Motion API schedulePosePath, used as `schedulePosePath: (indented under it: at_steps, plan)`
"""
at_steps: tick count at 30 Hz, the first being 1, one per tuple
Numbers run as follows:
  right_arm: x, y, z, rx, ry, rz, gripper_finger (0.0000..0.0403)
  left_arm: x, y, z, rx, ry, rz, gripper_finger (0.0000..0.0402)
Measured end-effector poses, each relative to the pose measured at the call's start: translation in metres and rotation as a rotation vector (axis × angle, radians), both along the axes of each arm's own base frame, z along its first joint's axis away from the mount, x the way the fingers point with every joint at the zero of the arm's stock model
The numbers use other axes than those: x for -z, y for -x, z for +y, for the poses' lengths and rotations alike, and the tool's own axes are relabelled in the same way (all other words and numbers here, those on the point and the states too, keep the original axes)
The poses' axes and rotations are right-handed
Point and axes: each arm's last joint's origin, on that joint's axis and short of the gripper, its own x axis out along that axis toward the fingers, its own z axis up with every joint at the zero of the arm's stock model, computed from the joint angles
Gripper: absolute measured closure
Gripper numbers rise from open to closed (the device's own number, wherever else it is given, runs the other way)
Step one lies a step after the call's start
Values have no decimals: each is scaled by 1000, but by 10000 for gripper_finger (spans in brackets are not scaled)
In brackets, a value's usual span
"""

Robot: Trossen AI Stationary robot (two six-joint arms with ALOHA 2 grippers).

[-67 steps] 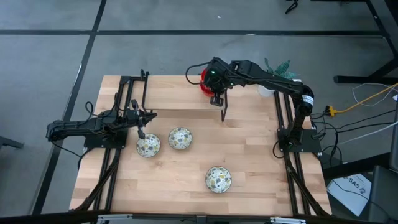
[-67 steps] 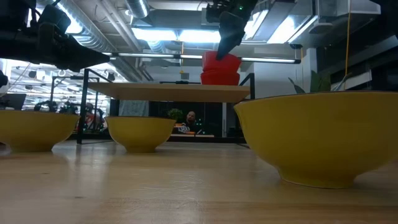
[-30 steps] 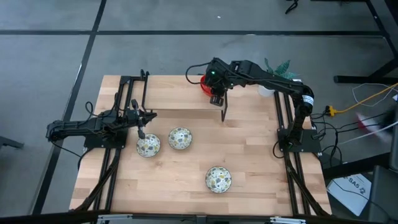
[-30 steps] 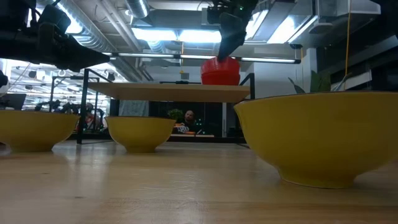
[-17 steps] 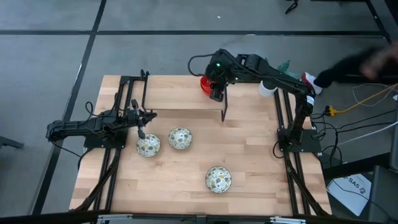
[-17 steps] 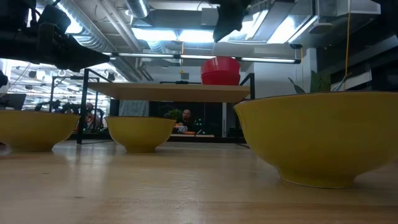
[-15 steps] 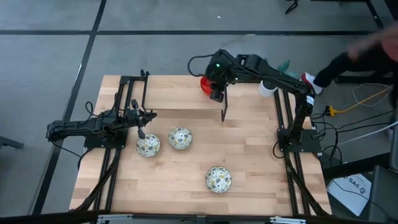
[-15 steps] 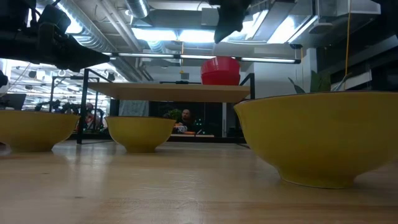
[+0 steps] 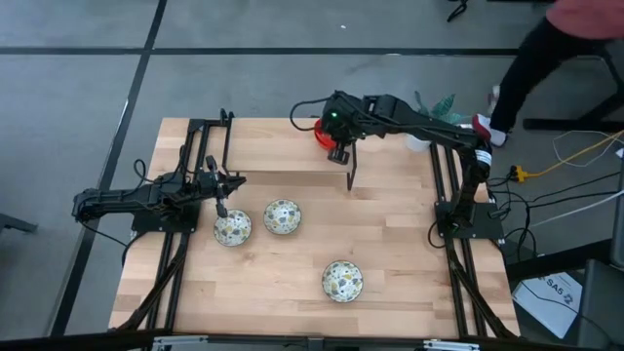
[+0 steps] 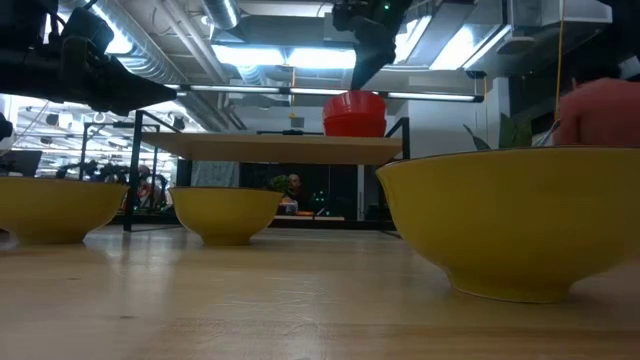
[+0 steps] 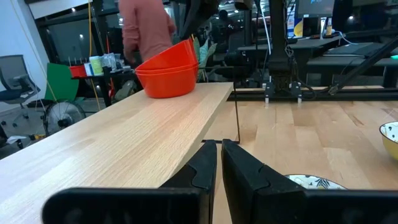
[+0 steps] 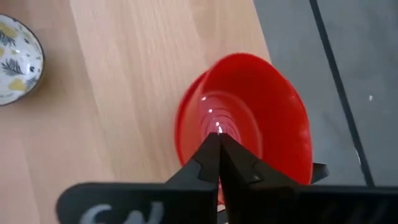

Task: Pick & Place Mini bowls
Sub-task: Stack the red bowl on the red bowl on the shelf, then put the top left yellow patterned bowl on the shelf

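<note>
Right gripper (image 9: 338,148) closed, empty, poised above stacked red bowls (image 9: 321,131) on raised shelf (image 9: 273,146). Left gripper (image 9: 223,208) closed, idle beside patterned bowls (image 9: 282,216) on table (image 9: 409,283). Red bowls judged placed; three patterned bowls judged remaining.
</note>
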Motion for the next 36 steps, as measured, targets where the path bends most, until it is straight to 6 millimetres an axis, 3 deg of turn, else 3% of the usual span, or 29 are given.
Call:
schedulePosePath:
  at_steps: [14,25,36]
  plan:
    - [2,-10,26,129,87,-15,401,0,0,0,0,0,-1,382]
    - [26,-27,26,141,118,75,402,0,0,0,0,0,-1,382]
    - [15,-12,24,242,243,116,402,0,0,0,0,0,0,382]
